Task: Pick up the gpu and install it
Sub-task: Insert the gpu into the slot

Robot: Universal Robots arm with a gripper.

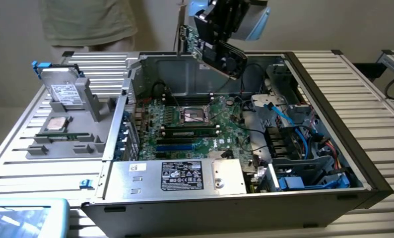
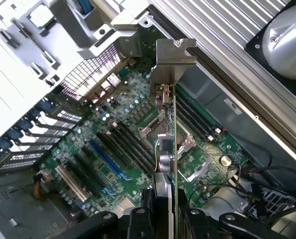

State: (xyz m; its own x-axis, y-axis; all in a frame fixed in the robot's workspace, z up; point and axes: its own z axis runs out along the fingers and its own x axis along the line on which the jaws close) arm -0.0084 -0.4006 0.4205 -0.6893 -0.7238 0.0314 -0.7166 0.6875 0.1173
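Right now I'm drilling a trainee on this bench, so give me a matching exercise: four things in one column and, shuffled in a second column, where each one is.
Things:
1. gpu
2. hard drive
3. motherboard
4. labelled silver box

Places:
A. lying on the floor of the open case
B. at the case's near edge in the exterior view
C. held in the gripper, above the case
D. standing in the grey holder, outside the case at the exterior view's left

Pairs: 1-C, 2-D, 3-A, 4-B
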